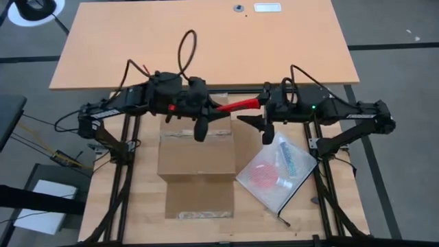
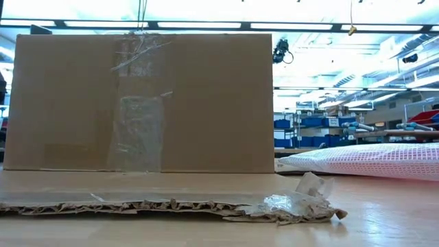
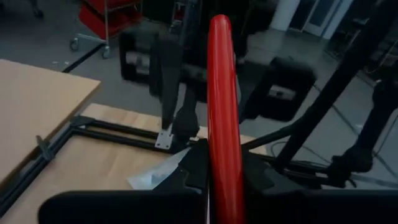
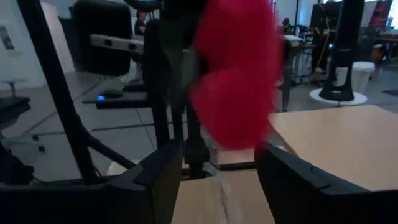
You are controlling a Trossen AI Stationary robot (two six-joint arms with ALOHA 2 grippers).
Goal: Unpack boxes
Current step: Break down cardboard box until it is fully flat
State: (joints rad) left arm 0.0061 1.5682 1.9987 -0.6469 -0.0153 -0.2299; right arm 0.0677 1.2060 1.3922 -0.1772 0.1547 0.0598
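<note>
While level above the carton, the left arm's jaws on one red tool.

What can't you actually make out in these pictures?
Contents of the brown cardboard carton: the low view shows only its outer wall, the high view only cardboard.
What the long red rod is: blurred in the right wrist view; from above, its ends hide under the left arm and right arm.
Details inside the clear plastic bag: too small in the high view.

A workshop hall: blue bin shelving, ceiling strip lights.
</note>
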